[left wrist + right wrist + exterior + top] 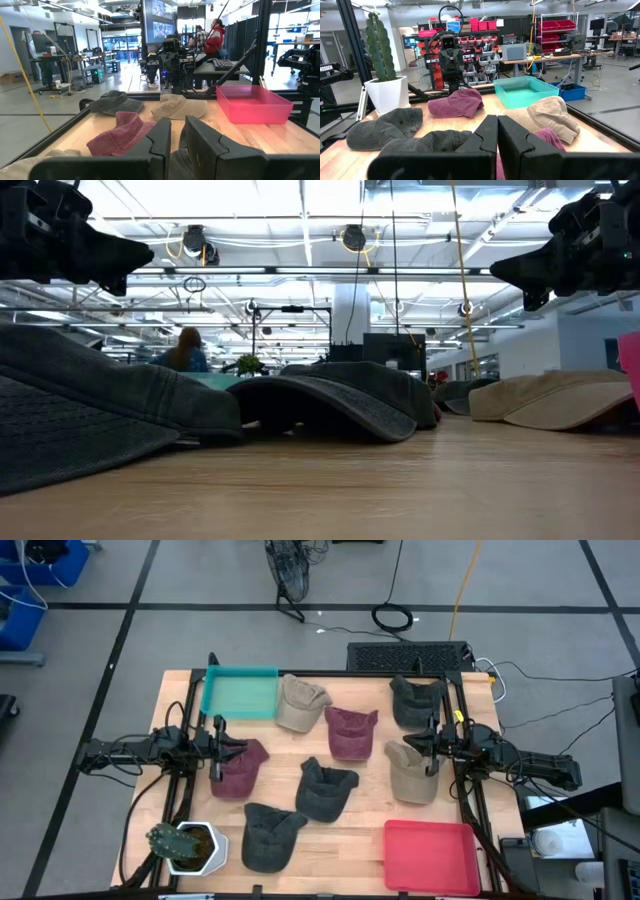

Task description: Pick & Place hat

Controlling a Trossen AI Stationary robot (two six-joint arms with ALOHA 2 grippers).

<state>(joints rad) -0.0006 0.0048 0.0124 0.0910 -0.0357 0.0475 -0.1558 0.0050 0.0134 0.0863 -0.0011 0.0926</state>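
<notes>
Wooden table point(360, 825), 7 caps, 2 trays, potted cactus point(185, 845)

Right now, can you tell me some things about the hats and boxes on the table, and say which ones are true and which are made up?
1. There are seven hats on the table. True.
2. A hat lies inside the teal tray. False: the teal tray holds nothing; the nearest tan hat lies beside it on the wood.
3. The cactus in the white pot stands at a corner on the left arm's side. True.
4. The left gripper is lifting the maroon hat. False: its fingers are partly open and hold nothing; the hat lies on the table.
5. The red tray has two hats in it. False: it is empty.
</notes>
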